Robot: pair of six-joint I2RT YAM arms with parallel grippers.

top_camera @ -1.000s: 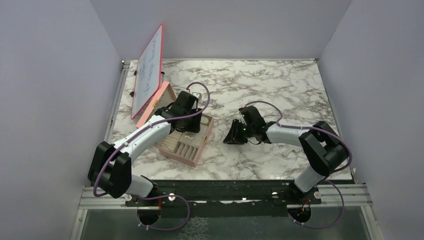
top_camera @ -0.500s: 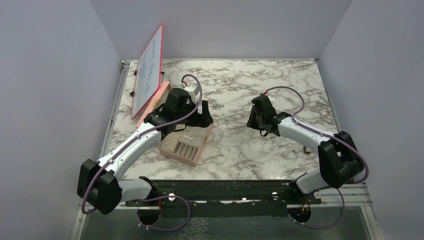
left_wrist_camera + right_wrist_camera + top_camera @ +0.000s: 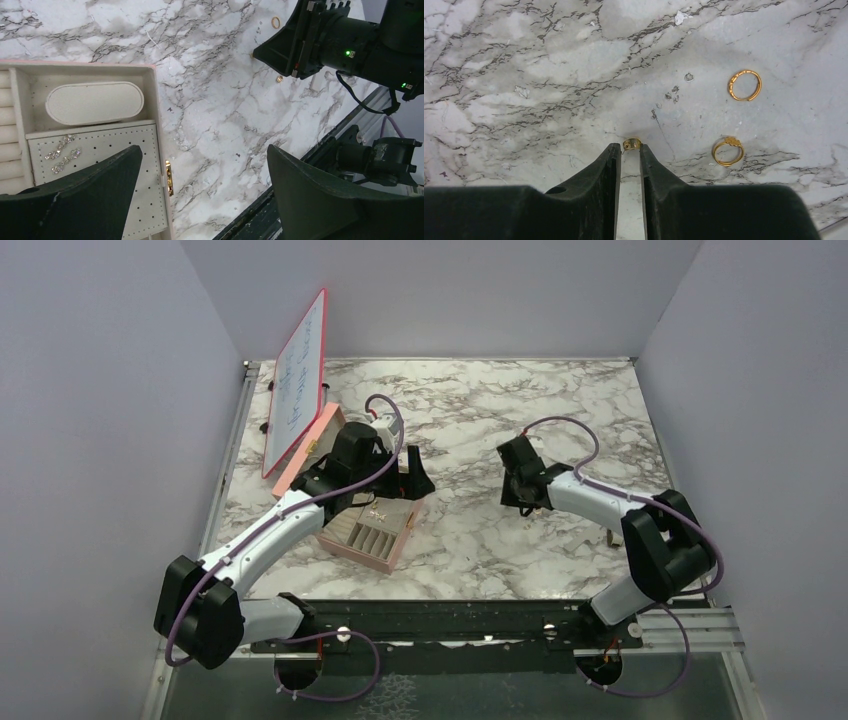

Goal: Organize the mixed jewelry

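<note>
Over the far right part of the pink box (image 3: pixel 360 550): left gripper (image 3: pixel 204 155), jaws spread wide, nothing between them. A second ago it sat lower, down in the box, and it has since lifted clear. Judged: a piece has just been let go there.

Inside the box, below that gripper: silvery pieces (image 3: pixel 62 152), two short sparkling strands. They lie side by side on the perforated beige panel (image 3: pixel 110 140), just beside the oval cushion (image 3: pixel 95 102). Judged sorted.

Well to the right of the box, on the marble worktop (image 3: pixel 480 400): right gripper (image 3: pixel 629 150), jaws drawn to a narrow slit, tips low at the surface. A second ago it hung close to the box's right side, and it has since swung away to the loose pieces. A small gold ring (image 3: pixel 632 144) sits in the mouth of the slit. Whether it is pinched cannot be told.

A little further from the box than that ring:
- open-band gold ring (image 3: pixel 744 85), lying flat and untouched
- ornamented gold ring (image 3: pixel 727 151), lying flat and untouched, apart from the open-band ring

Status, judged: partly done. Gold rings remain outside the box, and the right arm has one next in line.
</note>
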